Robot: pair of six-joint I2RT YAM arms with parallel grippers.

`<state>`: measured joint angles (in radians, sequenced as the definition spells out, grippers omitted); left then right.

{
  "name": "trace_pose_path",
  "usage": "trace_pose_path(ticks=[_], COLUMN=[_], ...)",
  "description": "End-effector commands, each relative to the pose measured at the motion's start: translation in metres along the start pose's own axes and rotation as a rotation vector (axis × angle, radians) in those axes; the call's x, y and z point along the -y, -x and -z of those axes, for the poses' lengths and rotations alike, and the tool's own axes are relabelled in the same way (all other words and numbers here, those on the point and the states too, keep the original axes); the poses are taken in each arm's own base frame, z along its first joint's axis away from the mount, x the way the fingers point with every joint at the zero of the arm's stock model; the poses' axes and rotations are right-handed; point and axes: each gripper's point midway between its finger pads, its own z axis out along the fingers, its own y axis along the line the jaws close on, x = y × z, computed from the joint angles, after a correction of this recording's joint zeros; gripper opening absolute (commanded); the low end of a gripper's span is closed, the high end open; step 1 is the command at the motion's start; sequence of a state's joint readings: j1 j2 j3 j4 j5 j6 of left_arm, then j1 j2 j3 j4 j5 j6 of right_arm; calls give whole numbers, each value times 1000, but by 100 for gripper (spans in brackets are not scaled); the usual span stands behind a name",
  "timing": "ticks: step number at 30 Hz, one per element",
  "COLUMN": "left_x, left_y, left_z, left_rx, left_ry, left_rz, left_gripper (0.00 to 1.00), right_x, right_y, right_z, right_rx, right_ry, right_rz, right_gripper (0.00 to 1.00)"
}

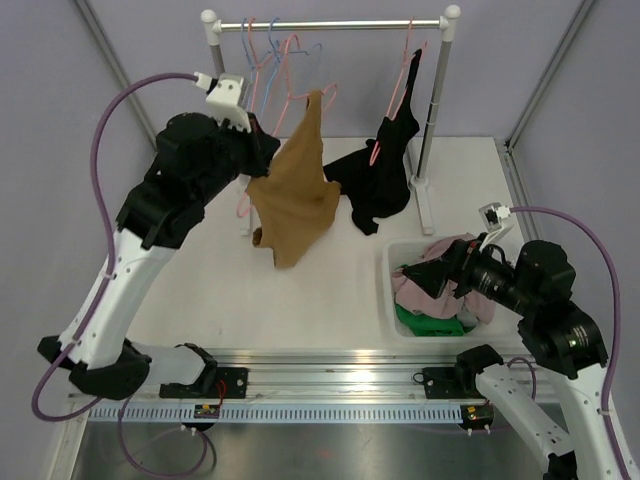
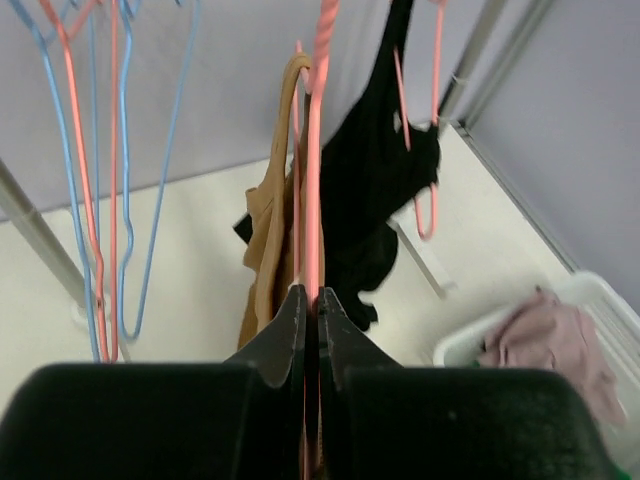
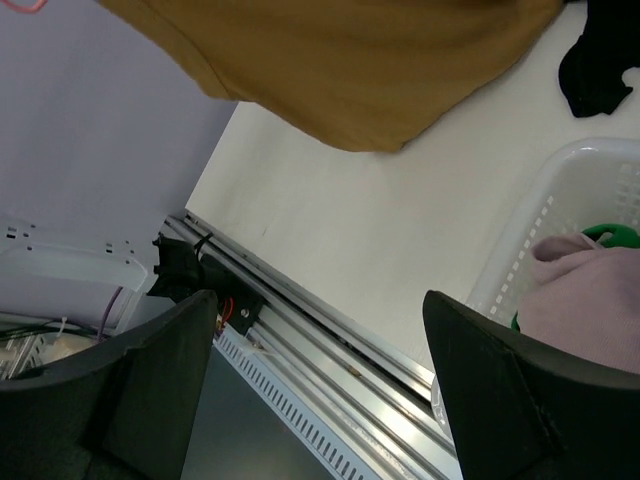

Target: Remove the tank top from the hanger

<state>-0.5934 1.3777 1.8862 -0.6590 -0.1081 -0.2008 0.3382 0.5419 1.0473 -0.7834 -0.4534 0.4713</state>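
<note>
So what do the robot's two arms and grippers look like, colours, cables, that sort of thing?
Both match: the left arm and right arm have white links and bulky black joint housings. A purple cable loops along each up to a small white camera box at the wrist. The left gripper and right gripper have plain matte black fingers. No markings are readable.

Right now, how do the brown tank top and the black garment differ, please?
The brown tank top hangs on a hanger pinched by the left claw; the black garment hangs on a free one. The brown tank top is left of the black garment. Both hangers are pink.
</note>
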Motion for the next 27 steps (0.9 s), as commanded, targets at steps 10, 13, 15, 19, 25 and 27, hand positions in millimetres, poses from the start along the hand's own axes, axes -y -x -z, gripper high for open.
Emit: trace_pose_path(ticks=[10,13,15,19,25,27], left_x=[38,34,33,27,27,26], left_y=[-95,-122,-135,-162,-178,-183], left_z=[149,160,164,165,165,162], left_rx=[78,69,59,37,14,0], left_ry=[-388,-400,-401,-389,-393,-386], left_rz=[242,294,330,394,447,453], left_gripper=[0,0,0,0,0,0], right_x=[-49,-47,-52,-46,-48,-45], right_y=[51,52,49,41,12,5], right_z=[-66,-88,-102,-141,-191,-208], right_rx=[2,25,55,80,19,6], right_ry=[362,360,320,170,44,12], right_rz=[-75,-102,-78,-64,10,34], right_gripper=[99,99,99,83,80,79])
